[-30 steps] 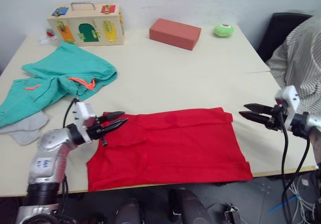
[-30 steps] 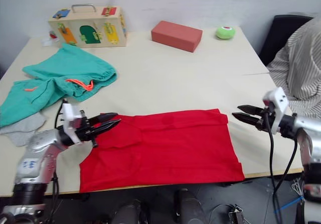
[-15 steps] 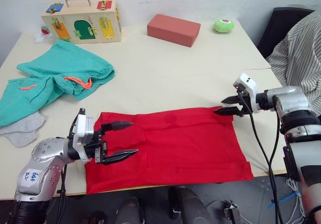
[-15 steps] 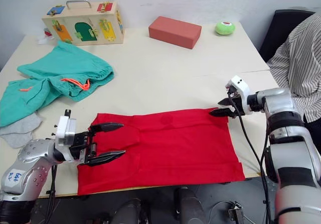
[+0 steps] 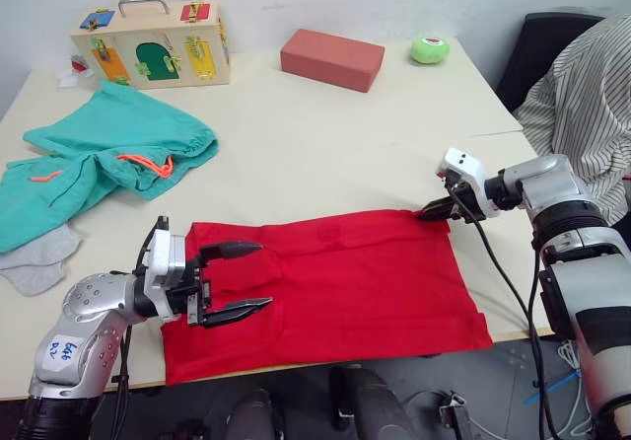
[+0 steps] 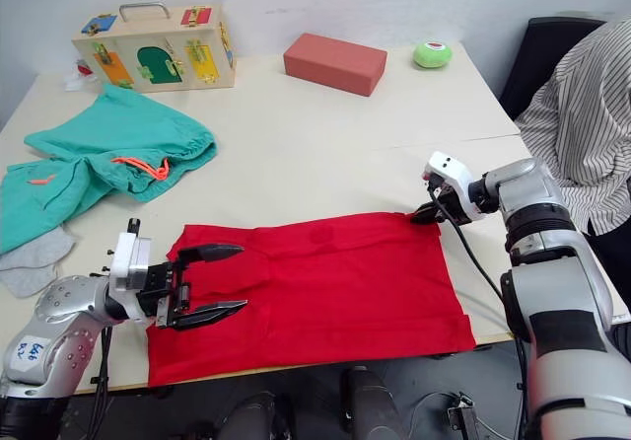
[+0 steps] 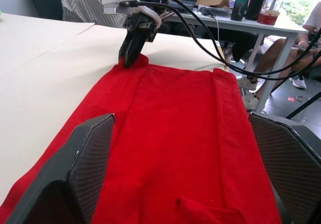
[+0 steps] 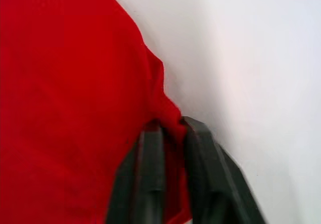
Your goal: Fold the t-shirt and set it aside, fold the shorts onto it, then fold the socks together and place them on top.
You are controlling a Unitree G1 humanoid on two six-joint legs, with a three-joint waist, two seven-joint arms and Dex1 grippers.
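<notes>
The right gripper (image 5: 430, 211) has its fingers pinched tight on the far corner of the t-shirt (image 5: 335, 287), cloth bunched between them, while the left gripper (image 5: 251, 278) hangs wide open over the opposite end, gripping nothing, red fabric spread flat beneath both fingers.

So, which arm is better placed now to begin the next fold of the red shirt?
Probably the right. The right gripper is shut on the far right corner of the shirt, ready to lift. The left gripper hangs open over the shirt's left end, gripping nothing.
</notes>
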